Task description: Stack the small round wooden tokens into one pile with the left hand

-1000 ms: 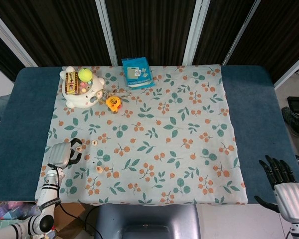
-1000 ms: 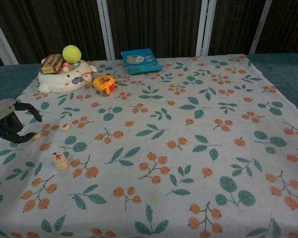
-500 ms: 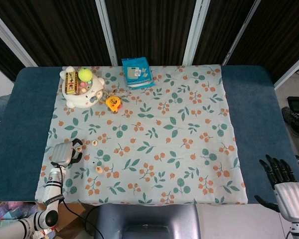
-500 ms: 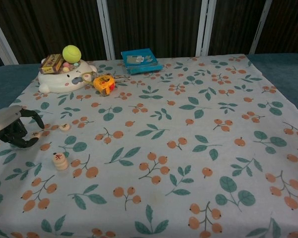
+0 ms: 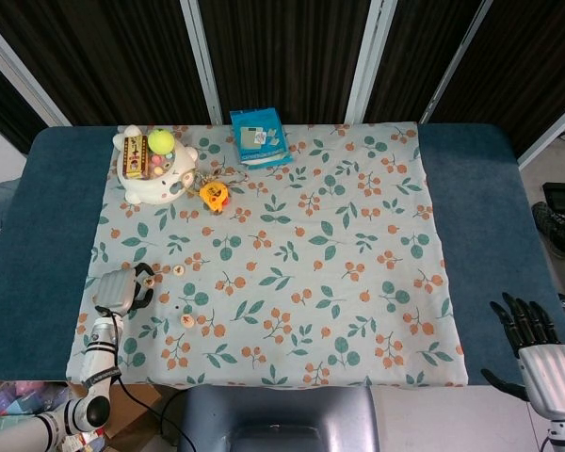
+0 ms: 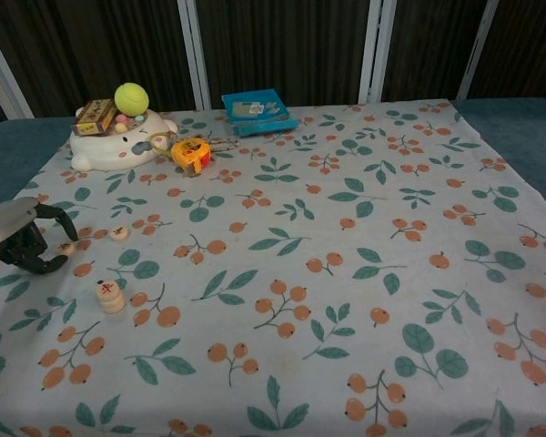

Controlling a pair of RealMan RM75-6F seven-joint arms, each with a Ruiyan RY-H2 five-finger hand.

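Note:
Small round wooden tokens lie on the floral cloth (image 5: pixel 292 254) at its left side. A short stack of tokens (image 6: pixel 110 296) (image 5: pixel 187 320) stands nearest the front. One single token (image 6: pixel 118 233) (image 5: pixel 179 270) lies further back. Another token (image 6: pixel 66 247) (image 5: pixel 149 280) lies on the cloth between the curled thumb and finger of my left hand (image 6: pixel 23 238) (image 5: pixel 122 290). Whether those fingertips press on it does not show. My right hand (image 5: pixel 537 350) hangs off the table's front right corner, fingers spread and holding nothing.
At the back left stands a white bear-shaped holder (image 6: pixel 118 141) with a yellow-green ball (image 6: pixel 131 96) and a small box on top. A yellow tape measure (image 6: pixel 189 153) with keys lies beside it. A blue packet (image 6: pixel 257 111) lies at the back centre.
My left hand has come down a little at the token between its thumb and finger, and its fingers have closed slightly. The token itself stays in place on the cloth. The right hand has not moved.

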